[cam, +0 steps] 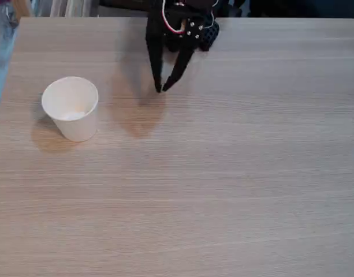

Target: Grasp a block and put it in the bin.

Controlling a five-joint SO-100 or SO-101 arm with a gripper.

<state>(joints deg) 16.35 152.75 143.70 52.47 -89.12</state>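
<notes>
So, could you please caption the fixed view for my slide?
Black gripper, fingertips together, poised over a wooden table right of a white paper cup.

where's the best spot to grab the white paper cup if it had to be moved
Judging from the fixed view, take the white paper cup by its rolled rim, one pincer finger inside and one outside, coming from above. It stands upright with its mouth open, and its wall looks too wide for the narrow pincer to span.

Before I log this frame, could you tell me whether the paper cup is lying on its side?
No, the paper cup stands upright on the table, its round rim facing up.
</notes>
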